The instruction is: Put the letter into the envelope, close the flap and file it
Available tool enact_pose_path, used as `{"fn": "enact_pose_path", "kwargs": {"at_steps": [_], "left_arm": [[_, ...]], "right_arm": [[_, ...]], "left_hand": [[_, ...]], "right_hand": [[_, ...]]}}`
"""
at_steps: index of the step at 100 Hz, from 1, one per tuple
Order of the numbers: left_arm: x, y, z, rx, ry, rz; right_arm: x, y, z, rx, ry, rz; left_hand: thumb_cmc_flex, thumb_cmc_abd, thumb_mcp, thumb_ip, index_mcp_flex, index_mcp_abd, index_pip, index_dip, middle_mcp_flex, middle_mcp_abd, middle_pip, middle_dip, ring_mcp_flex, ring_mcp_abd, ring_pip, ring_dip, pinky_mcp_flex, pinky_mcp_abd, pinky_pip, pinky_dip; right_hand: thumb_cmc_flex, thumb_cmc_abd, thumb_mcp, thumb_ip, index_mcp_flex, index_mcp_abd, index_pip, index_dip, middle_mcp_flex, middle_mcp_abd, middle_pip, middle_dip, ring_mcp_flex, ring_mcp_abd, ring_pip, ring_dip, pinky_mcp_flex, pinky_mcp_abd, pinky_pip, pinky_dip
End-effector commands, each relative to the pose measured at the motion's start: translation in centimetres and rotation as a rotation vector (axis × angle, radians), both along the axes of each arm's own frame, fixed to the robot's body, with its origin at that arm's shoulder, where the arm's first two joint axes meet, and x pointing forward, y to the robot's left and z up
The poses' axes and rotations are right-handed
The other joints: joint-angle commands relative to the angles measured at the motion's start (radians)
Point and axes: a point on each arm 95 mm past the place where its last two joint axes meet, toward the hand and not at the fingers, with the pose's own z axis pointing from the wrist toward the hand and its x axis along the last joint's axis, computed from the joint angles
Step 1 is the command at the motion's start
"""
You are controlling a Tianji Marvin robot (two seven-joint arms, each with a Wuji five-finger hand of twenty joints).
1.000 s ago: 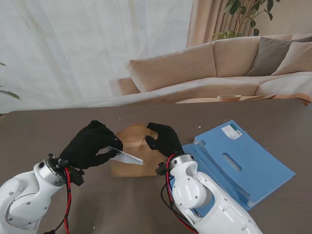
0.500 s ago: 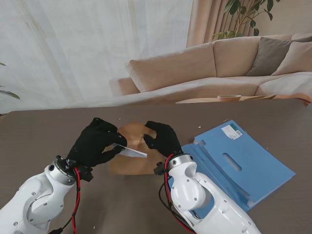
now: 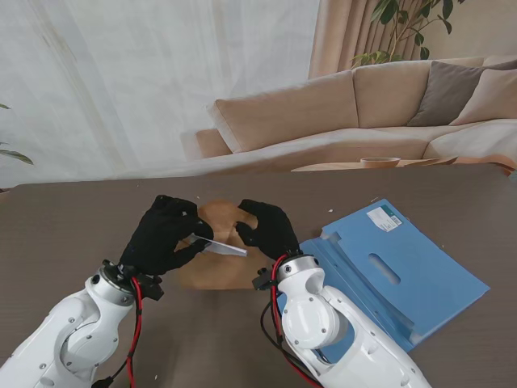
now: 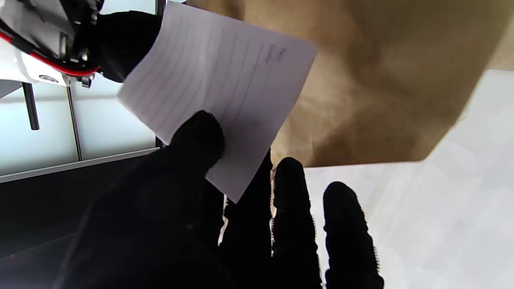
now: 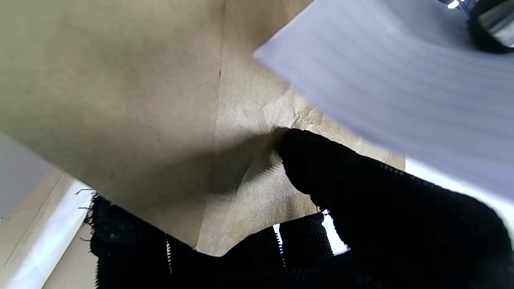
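Observation:
A brown paper envelope (image 3: 212,271) is held up above the middle of the table with its rounded flap raised. My right hand (image 3: 265,229) pinches that flap (image 5: 249,120) between thumb and fingers and holds it up. My left hand (image 3: 164,236) is shut on a white lined letter (image 3: 220,246), pinched between thumb and fingers. The letter (image 4: 217,88) hangs tilted just over the envelope (image 4: 381,80), its free corner pointing toward my right hand. In the right wrist view the letter (image 5: 401,92) is a blurred sheet close over the flap.
A blue file folder (image 3: 396,271) lies open on the table to the right of the envelope, partly under my right forearm. A sofa stands beyond the far table edge.
My left hand has carried the letter to the right and slightly farther from me, bringing it over the envelope. My right hand has kept its hold on the flap, shifting very little.

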Motion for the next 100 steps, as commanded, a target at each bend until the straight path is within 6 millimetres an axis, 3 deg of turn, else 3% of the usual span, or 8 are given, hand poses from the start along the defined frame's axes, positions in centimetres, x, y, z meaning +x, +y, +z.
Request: {"fn": "enact_pose_path", "kwargs": {"at_steps": [1, 18, 64, 100], "left_arm": [[0.0, -0.2, -0.3, 0.0, 0.003, 0.003], [0.2, -0.1, -0.5, -0.002, -0.018, 0.011], [0.5, 1.1, -0.7, 0.028, -0.08, 0.025], [0.4, 2.0, -0.4, 0.061, -0.087, 0.09]], "right_arm": [[-0.4, 0.6, 0.1, 0.021, 0.026, 0.026], [-0.5, 0.8, 0.2, 0.052, 0.064, 0.046], [-0.5, 0.6, 0.5, 0.061, 0.066, 0.028], [-0.3, 0.5, 0.5, 0.044, 0.061, 0.013]], "left_hand": [[0.017, -0.005, 0.04, -0.009, 0.027, 0.011, 0.057, -0.002, -0.037, 0.003, 0.028, 0.024, -0.041, -0.013, 0.016, 0.025, -0.023, -0.028, -0.008, 0.033], [0.027, 0.013, 0.033, -0.004, 0.0, 0.025, 0.081, -0.009, -0.078, 0.014, 0.102, -0.016, -0.065, -0.018, 0.028, 0.046, -0.04, -0.03, -0.018, 0.051], [0.034, 0.005, 0.036, -0.003, 0.005, 0.03, 0.087, -0.023, -0.081, 0.02, 0.116, -0.037, -0.066, -0.012, 0.03, 0.048, -0.044, -0.024, -0.016, 0.056], [0.035, -0.014, 0.029, -0.005, 0.024, 0.041, 0.078, -0.035, -0.045, 0.054, 0.138, -0.059, -0.022, 0.01, 0.07, 0.069, -0.027, 0.009, 0.003, 0.07]], "right_hand": [[0.021, -0.016, 0.048, 0.021, 0.051, -0.054, 0.085, 0.009, 0.044, 0.005, 0.024, 0.0, 0.038, 0.012, 0.032, 0.004, 0.027, 0.014, 0.071, 0.02], [0.018, -0.021, 0.056, 0.022, 0.055, -0.05, 0.088, 0.008, 0.053, 0.009, 0.034, 0.006, 0.054, 0.01, 0.045, 0.006, 0.049, 0.017, 0.084, 0.019], [0.017, -0.022, 0.058, 0.022, 0.055, -0.049, 0.088, 0.008, 0.053, 0.011, 0.033, 0.007, 0.055, 0.012, 0.047, 0.004, 0.052, 0.018, 0.088, 0.015], [0.017, -0.022, 0.058, 0.021, 0.055, -0.048, 0.088, 0.007, 0.053, 0.011, 0.033, 0.007, 0.056, 0.013, 0.048, 0.003, 0.052, 0.019, 0.089, 0.012]]}}
